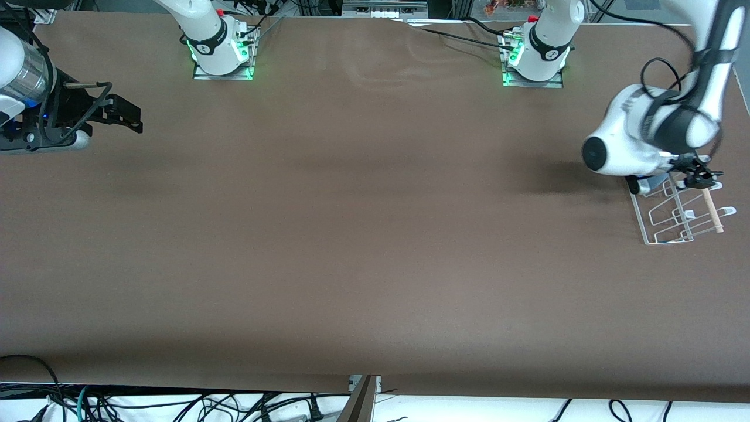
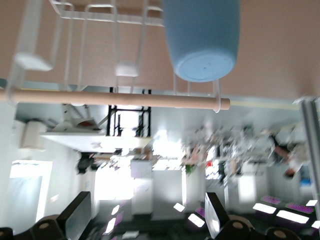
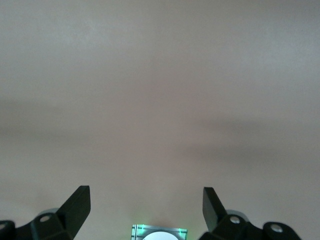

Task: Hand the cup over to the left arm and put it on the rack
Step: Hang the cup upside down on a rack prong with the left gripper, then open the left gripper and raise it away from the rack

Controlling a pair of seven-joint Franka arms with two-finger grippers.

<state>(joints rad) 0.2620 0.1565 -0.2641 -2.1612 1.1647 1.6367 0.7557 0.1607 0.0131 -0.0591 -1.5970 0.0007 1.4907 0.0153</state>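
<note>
The light-blue cup (image 2: 202,35) sits upside down on the prongs of the white wire rack (image 2: 75,50), its base toward the camera. The rack's wooden rod (image 2: 115,97) runs along its side. In the front view the rack (image 1: 674,225) stands at the left arm's end of the table, and the cup (image 1: 651,184) is mostly hidden under the left arm's wrist. My left gripper (image 1: 703,176) is over the rack; in the left wrist view it (image 2: 147,205) is open, empty and apart from the cup. My right gripper (image 1: 132,117) waits open and empty at the right arm's end, as the right wrist view (image 3: 146,195) shows.
The brown table (image 1: 351,234) is bare between the two arms. The arm bases (image 1: 222,53) stand along its edge farthest from the front camera. Cables hang below the table's near edge.
</note>
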